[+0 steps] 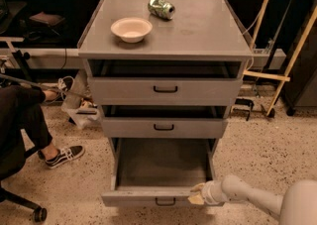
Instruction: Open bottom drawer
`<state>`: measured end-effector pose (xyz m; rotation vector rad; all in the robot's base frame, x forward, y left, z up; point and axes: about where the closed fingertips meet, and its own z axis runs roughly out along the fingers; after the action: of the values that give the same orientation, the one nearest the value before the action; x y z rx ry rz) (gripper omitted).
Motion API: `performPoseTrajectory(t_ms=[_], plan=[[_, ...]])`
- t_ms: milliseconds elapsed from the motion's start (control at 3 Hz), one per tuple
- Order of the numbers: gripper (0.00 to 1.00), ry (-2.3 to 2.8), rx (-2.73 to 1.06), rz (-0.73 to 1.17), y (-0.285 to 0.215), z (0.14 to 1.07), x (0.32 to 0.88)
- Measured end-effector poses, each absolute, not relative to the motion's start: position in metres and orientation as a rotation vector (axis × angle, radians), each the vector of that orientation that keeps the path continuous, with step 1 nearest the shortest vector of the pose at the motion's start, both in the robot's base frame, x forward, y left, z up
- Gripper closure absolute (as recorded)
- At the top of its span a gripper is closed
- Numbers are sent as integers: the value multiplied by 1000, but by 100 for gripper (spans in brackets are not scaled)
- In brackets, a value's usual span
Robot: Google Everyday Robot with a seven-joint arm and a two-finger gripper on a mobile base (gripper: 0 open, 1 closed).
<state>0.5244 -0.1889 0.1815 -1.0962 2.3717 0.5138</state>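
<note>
Drawers fill the middle of the camera view: three grey flat-fronted ones stacked in a grey metal cabinet, each with a small black bar handle. The bottom drawer (143,198) is pulled far out towards the camera, so its grey inner floor shows, and its front sits low in the frame with the black handle (165,202) at its centre. The top grey drawer (166,90) and the middle grey drawer (163,127) each stand out a little from the cabinet, with a dark gap above each front.

The white robot arm (247,195) reaches in from the lower right, and its pale claw (197,194) is at the right end of the bottom drawer's front, touching the upper edge there. I cannot tell whether the claw is apart, together or clamped on that edge.

On the grey desk (208,35) (the cabinet's flat top) rests a shallow cream bowl (131,29), upright, and behind it to the right lies a crushed green drink can (161,8) on its side, the two apart.

At the left edge a seated person's dark-trousered leg (25,115) shows, ending in a black-and-white sneaker (64,154) on the speckled floor (257,154).
</note>
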Motion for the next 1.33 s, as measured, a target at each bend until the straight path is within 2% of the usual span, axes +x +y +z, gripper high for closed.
performPoseTrajectory(t_ms=[1333], plan=[[100, 2377, -1079, 519, -188, 181, 522]])
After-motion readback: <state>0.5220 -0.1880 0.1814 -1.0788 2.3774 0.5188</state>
